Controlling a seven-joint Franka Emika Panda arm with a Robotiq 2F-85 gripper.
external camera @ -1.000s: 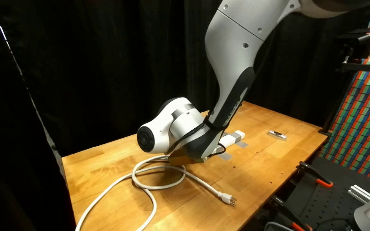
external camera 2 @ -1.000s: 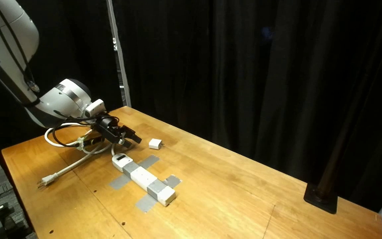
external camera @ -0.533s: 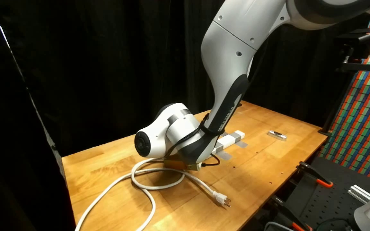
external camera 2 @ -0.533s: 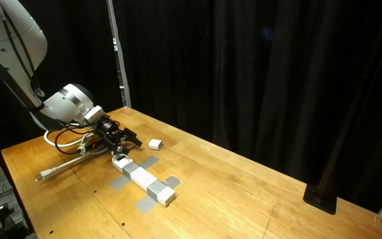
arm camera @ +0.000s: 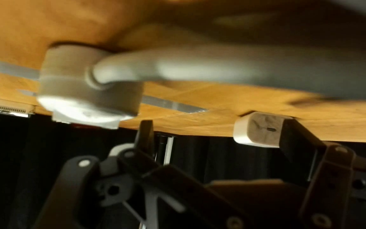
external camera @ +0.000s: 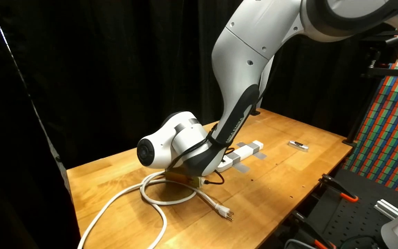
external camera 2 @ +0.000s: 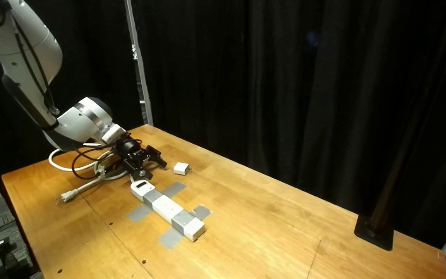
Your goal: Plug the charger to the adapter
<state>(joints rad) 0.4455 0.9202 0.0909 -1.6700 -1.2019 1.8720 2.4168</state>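
The charger [external camera 2: 181, 168], a small white block with prongs pointing away, lies on the table just beyond my gripper [external camera 2: 156, 170]. My gripper stands open with nothing held, low over the table and reaching forward. In the wrist view, where the scene appears upside down, the charger [arm camera: 256, 128] shows its slotted face, partly covered by the right-hand finger [arm camera: 297, 136]. The adapter [external camera 2: 167, 209], a long white bar, is fixed to the table with grey tape; its near end lies close to a fingertip, contact unclear. In an exterior view, the arm hides charger and fingers, while the adapter [external camera: 245, 152] shows partly.
A white cable [external camera: 180, 202] loops on the table beneath the wrist, its plug [external camera: 224, 211] lying loose. It crosses the wrist view as a thick cord [arm camera: 233, 70]. A small silver object [external camera: 298, 146] lies farther along the table. A black post base [external camera 2: 374, 232] stands at one edge.
The arm has lowered and tilted, bringing one finger closer to the adapter's end. The white cable and its plug have shifted along the table. The charger and adapter have stayed put.
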